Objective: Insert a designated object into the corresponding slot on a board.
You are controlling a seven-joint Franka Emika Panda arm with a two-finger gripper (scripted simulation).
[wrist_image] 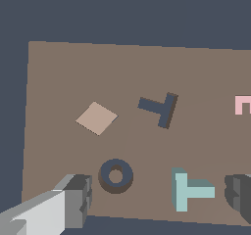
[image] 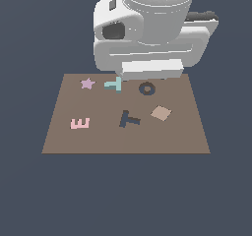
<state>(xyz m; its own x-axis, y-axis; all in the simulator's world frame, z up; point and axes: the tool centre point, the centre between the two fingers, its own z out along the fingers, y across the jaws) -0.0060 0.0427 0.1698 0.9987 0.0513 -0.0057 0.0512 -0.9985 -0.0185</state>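
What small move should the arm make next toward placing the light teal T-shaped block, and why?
Probably shift sideways to centre on the light teal T-shaped block, then descend. In the wrist view the open gripper has one finger by the dark ring, so the block sits off-centre, ungrasped on the brown board.

The arm is hanging bulky and white at the far side, wrist pointing straight down, end effector (wrist_image: 157, 199) sitting wide open with nothing between its fingers (wrist_image: 73, 199).
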